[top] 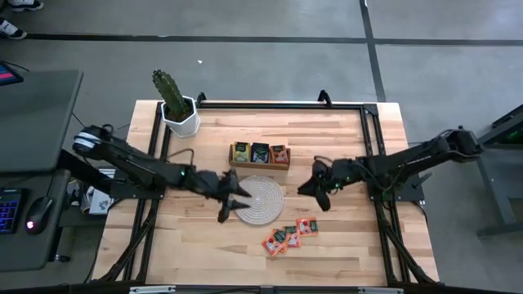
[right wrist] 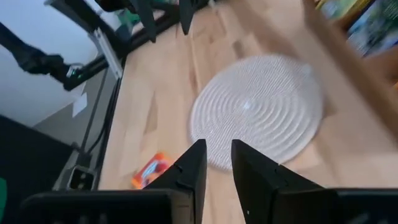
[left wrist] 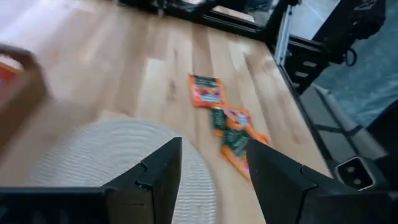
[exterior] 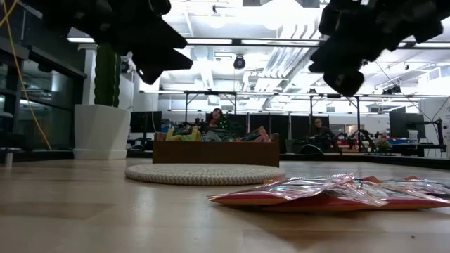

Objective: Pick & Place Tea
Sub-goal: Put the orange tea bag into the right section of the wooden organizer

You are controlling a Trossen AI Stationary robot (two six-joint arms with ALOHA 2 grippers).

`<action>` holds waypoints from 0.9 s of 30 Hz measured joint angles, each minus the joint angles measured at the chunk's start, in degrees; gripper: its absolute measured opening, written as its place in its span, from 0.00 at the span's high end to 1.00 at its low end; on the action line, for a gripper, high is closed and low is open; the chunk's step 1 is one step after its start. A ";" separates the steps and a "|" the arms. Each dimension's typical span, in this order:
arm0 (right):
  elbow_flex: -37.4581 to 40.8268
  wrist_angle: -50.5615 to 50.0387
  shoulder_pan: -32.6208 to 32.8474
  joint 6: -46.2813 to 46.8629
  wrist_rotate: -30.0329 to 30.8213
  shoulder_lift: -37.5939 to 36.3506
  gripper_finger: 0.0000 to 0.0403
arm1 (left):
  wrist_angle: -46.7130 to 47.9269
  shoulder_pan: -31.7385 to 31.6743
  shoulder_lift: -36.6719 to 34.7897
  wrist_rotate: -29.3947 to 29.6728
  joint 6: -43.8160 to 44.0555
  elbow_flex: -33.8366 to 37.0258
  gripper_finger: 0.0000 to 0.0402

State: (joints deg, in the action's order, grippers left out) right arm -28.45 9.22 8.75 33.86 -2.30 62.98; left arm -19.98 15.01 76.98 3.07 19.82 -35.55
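high view showed the orange-red tea sachets lying in an overlapping cluster on the wooden table, near the front edge and just in front of the round woven mat, apart from it. more sachets stood in the three compartments of the wooden tray behind the mat: yellow-green in one end compartment, dark in the middle, orange-red in the other end. the left gripper hung at the mat's left edge, its fingers spread apart with nothing between them; its wrist view looked past them across the mat to the loose sachets. the right gripper hung to the right of the mat, clear of the sachets, its fingers standing with a narrow gap and holding nothing. low view showed both grippers above the tabletop and the loose sachets lying flat. a cactus in a white pot stood at the table's back left corner. people sat in the room beyond the table.
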 joint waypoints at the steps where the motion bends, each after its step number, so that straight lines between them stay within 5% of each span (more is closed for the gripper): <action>1: 0.00 0.06 1.12 1.26 0.39 0.71 0.82 | -1.69 1.01 1.68 0.62 1.63 0.00 0.55; 12: 0.02 2.75 9.00 4.87 0.43 8.54 0.82 | -9.80 9.88 16.91 3.95 14.54 -6.23 0.55; 27: 0.01 15.66 17.17 14.57 7.17 20.90 0.82 | 19.49 12.92 32.92 1.58 3.09 -31.77 0.61</action>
State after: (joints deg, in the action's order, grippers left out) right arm -28.44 24.88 25.92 48.43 4.86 83.88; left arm -0.49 27.92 109.90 4.65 22.90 -67.32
